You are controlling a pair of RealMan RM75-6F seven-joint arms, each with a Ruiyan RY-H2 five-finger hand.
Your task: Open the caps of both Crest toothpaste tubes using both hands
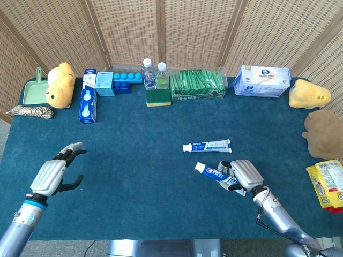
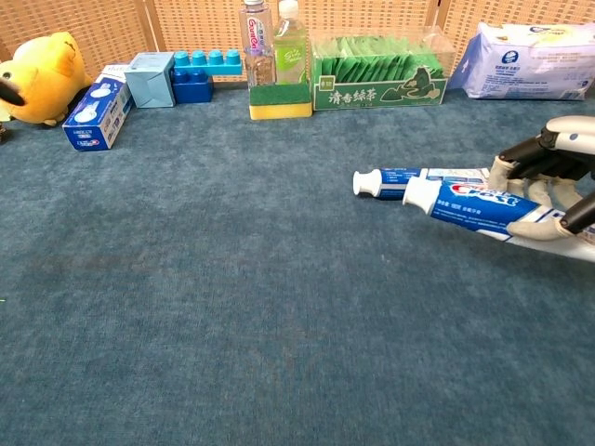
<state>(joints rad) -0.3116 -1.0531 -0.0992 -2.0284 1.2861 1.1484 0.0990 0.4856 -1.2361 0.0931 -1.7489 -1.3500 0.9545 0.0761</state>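
My right hand (image 1: pixel 244 175) (image 2: pixel 550 181) grips a blue Crest toothpaste tube (image 1: pixel 214 173) (image 2: pixel 474 206) by its tail end and holds it off the table, white cap (image 2: pixel 419 195) pointing left. A second Crest tube (image 1: pixel 207 145) (image 2: pixel 400 178) lies flat on the blue cloth just behind it, cap also to the left. My left hand (image 1: pixel 52 174) hovers far to the left with its fingers spread and nothing in it. The chest view shows only a fingertip of the left hand.
Along the back edge stand a toothpaste box (image 1: pixel 88 103), blue blocks (image 1: pixel 122 81), two bottles (image 1: pixel 155 74) behind a sponge, a green tea box (image 1: pixel 197 85) and a tissue pack (image 1: pixel 262 81). Plush toys (image 1: pixel 59 84) (image 1: pixel 308 94) sit at both ends. A snack bag (image 1: pixel 328 184) lies at the right edge.
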